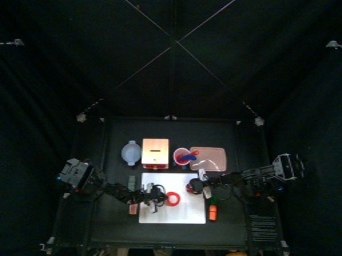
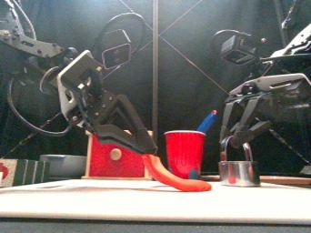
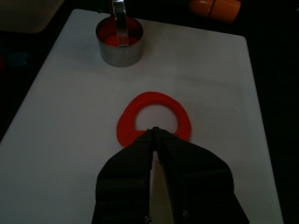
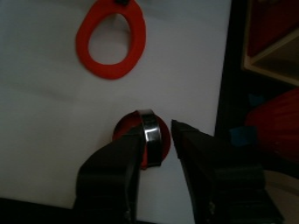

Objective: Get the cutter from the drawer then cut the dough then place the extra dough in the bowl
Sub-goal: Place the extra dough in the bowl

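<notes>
On the white cutting board (image 3: pixel 216 87) lies a red dough ring (image 3: pixel 152 112). My left gripper (image 3: pixel 156 133) is shut on the ring's near edge. In the front view it (image 2: pixel 148 150) lifts that end while the ring's other end (image 2: pixel 188 185) rests on the board. The round metal cutter (image 2: pixel 239 173) stands on the board at the right with a red dough disc inside it (image 4: pixel 142 144). My right gripper (image 4: pixel 149 131) comes down onto the cutter's wire handle (image 2: pixel 239 146) and is open around it.
Behind the board stand the wooden box (image 1: pixel 156 155) with its red drawer front (image 2: pixel 112 157), the blue-grey bowl (image 1: pixel 128 153), the red cup (image 2: pixel 186 153) holding a blue knife, and the pink tray (image 1: pixel 211 157). An orange toy (image 1: pixel 211 212) lies at the board's right edge.
</notes>
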Motion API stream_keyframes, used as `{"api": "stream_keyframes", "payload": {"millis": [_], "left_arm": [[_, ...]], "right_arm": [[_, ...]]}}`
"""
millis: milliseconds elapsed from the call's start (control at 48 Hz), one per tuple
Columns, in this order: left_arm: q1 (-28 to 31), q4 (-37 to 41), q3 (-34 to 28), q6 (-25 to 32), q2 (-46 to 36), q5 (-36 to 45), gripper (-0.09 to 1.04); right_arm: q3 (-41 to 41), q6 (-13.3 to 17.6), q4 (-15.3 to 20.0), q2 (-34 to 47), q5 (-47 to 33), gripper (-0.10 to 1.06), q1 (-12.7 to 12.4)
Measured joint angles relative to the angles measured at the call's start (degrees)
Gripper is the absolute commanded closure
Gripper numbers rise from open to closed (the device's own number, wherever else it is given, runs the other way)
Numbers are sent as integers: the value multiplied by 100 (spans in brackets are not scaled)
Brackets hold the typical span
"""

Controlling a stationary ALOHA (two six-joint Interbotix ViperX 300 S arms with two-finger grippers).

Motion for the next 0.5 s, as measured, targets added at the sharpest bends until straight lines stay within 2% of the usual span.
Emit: {"api": "stream_keyframes", "payload": {"millis": [229,500], "left_arm": [[18,123,18,18,-229,-343,41],[149,457,26,26,-316,-501,41]], "right_arm": [[-132,0,264,-53,-18,19,70],[-264,0,281,-53,-26,19,88]]}}
